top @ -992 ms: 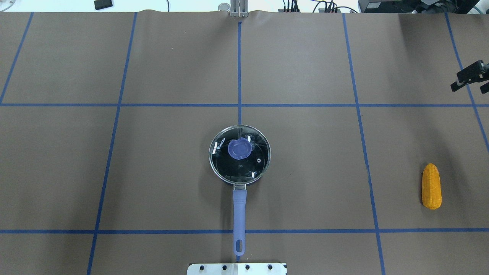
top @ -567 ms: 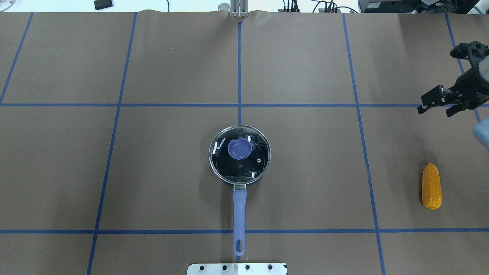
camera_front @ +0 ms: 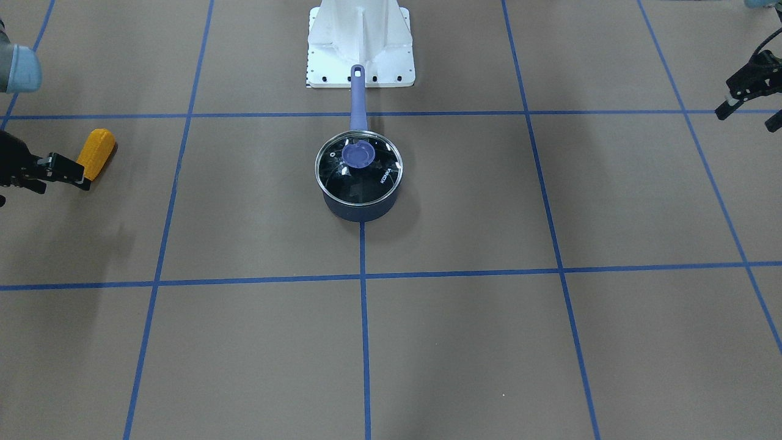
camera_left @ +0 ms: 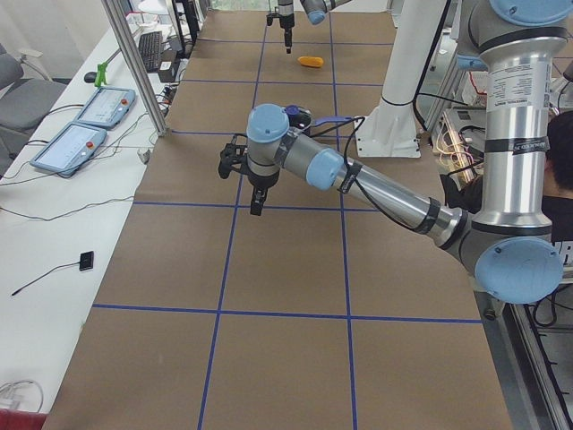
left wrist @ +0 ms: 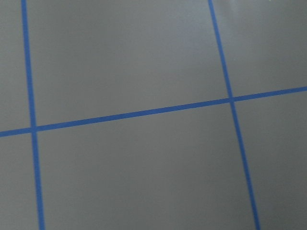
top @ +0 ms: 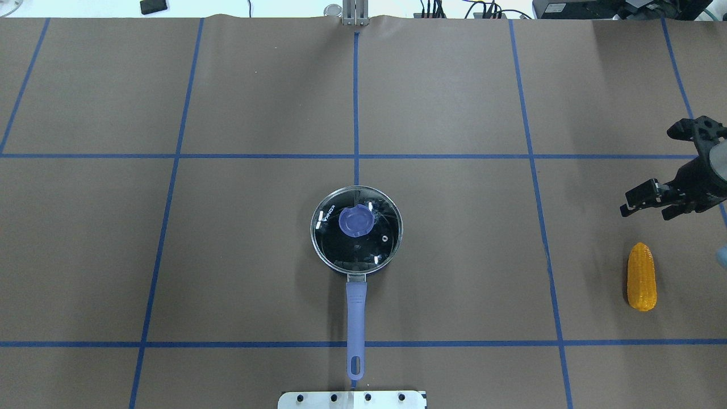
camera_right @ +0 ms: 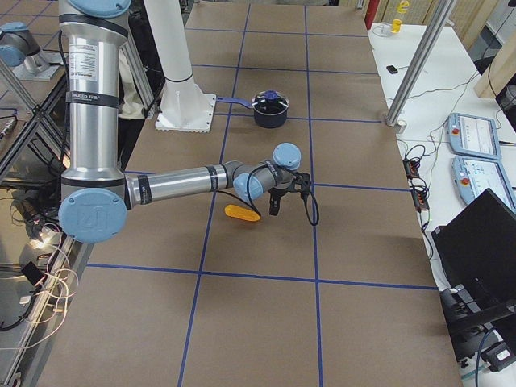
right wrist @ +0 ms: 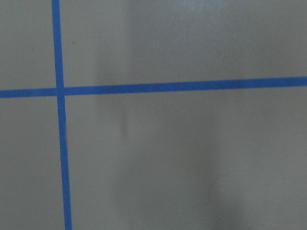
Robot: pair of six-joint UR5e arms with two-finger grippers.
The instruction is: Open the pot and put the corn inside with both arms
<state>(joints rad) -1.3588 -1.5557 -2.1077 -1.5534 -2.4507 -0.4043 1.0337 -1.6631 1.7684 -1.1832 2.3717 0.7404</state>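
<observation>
The pot [top: 335,258] stands at the table's middle with its glass lid [top: 375,241] on and its purple handle [top: 356,318] toward the robot base. It also shows in the front view [camera_front: 360,211]. The corn [top: 642,276] lies flat at the right, but at the left in the front view [camera_front: 98,153]. My right gripper [top: 644,214] is open and empty, hovering just beyond the corn's far tip, apart from it. My left gripper [camera_front: 746,121] is open and empty far to the pot's left, out of the overhead view. Both wrist views show only table.
The brown table cover has a blue tape grid [top: 356,102]. The white robot base plate [top: 352,399] sits at the near edge behind the handle's end. Cables and equipment [top: 483,11] line the far edge.
My right gripper has come in from the right edge, moving left and nearer, and now hangs close to the corn's far tip. Pot, lid and corn have not moved.
</observation>
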